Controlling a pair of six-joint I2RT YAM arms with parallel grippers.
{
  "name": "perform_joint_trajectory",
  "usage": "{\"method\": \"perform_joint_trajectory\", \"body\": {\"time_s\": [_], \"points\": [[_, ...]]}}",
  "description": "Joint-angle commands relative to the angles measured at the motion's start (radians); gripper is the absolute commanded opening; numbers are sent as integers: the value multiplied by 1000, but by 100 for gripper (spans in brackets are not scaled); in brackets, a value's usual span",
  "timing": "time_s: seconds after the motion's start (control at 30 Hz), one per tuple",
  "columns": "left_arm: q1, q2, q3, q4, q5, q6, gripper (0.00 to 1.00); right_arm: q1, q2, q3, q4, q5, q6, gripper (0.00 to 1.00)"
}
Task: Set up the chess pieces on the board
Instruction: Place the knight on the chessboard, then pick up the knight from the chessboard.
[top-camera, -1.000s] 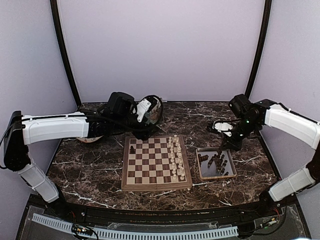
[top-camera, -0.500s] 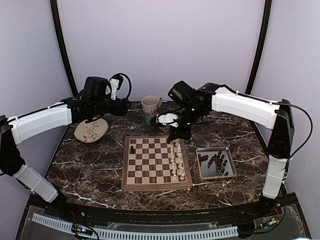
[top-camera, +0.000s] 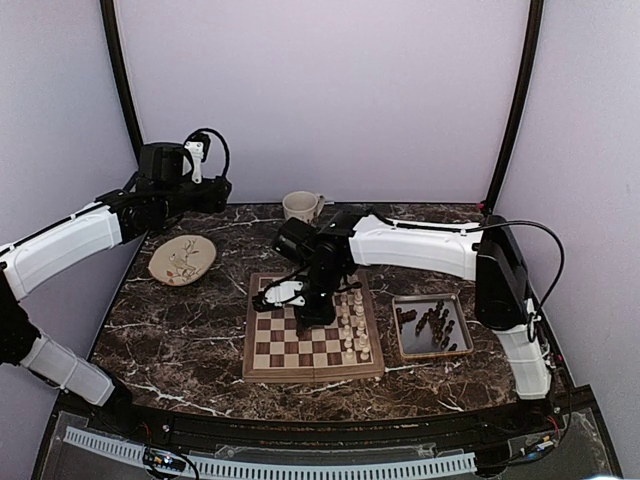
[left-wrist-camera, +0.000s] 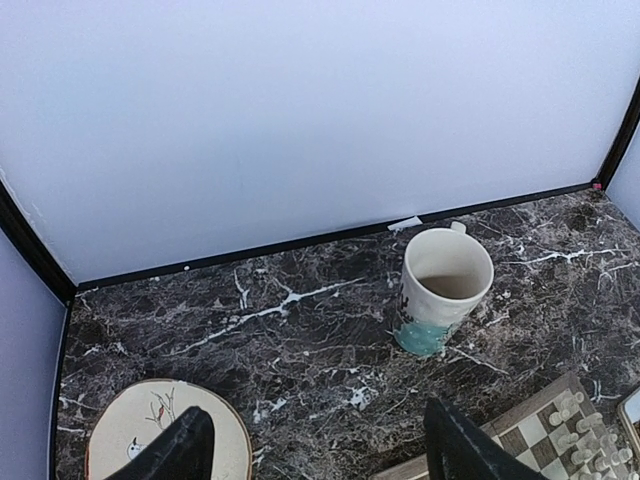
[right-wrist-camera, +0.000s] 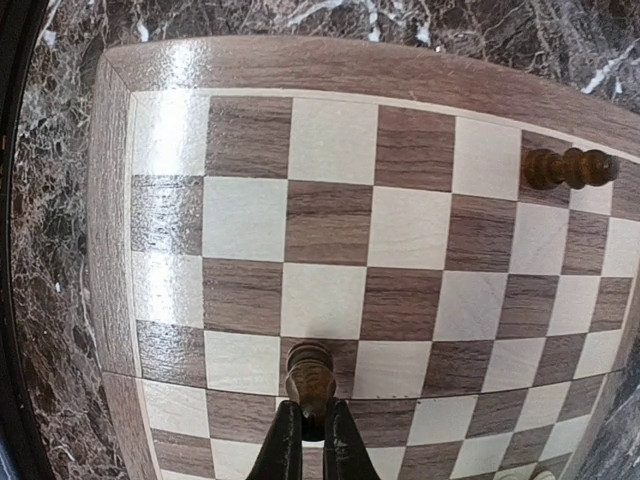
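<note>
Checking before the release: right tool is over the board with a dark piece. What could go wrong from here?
1. The right tool pinches the dark piece by one end only, so it may tilt or topple when let go onto the board.
2. The right arm reaches in just past the cream-white chessmen; a low pull-back toward the tray could knock some over.
</note>
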Motion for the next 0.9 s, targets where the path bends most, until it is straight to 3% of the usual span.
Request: {"method": "perform_joint_trajectory", "body": {"time_s": [0.0,0.2,0.33,0.5,0.8,0.87], "points": [[4,-9,-14,14,20,-2,74,8,27,45,-13,-17,31,3],[4,9,3,-5,69,4,73,2,41,90,-48,-7,40,23],[4,34,40,-37,172,26,73,-43,-80,29,-51,-82,38,28],[-28,146,174,-195,407,55,61,-185,-338,-259,64,-170,45,29],[-243,317,329,-575,449,149,52,-601,-827,-850,442,-394,131,30],[-267,340,330,-631,452,153,52,-708,-901,-973,583,-449,170,36]]}}
